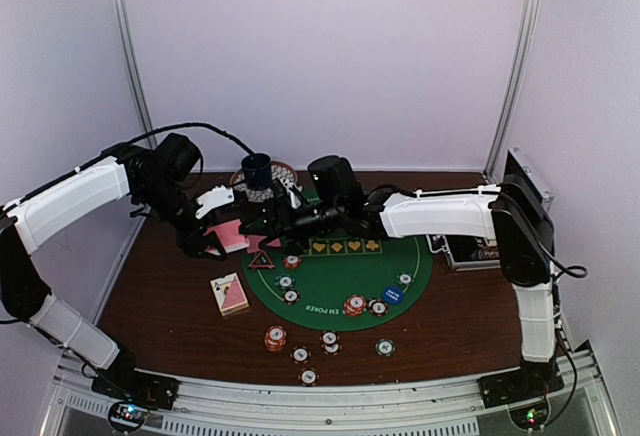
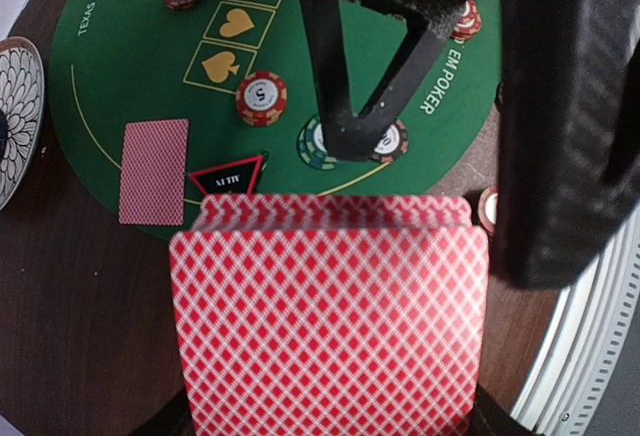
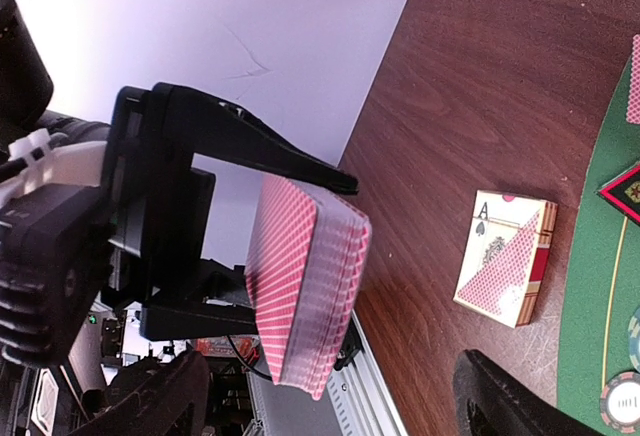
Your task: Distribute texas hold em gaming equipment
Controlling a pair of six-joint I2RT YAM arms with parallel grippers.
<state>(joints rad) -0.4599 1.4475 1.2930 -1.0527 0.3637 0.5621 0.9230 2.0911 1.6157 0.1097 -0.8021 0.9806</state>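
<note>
While right gripper (image 1: 262,226) gapes, left gripper (image 1: 213,242) clamps deck (image 2: 330,326).

The counter (image 1: 170,306) is dark wood grain with a dull sheen. The green mat (image 1: 340,276) looks like matt felt. The deck (image 2: 330,326) is smooth printed paper and the box (image 3: 505,261) is glossy card. The chips (image 2: 261,96) look like hard, shiny plastic. The left fingers (image 3: 250,141) are matt black plastic, the arm shells (image 1: 70,201) smooth white plastic, and the plate (image 2: 20,106) is glazed.
</note>
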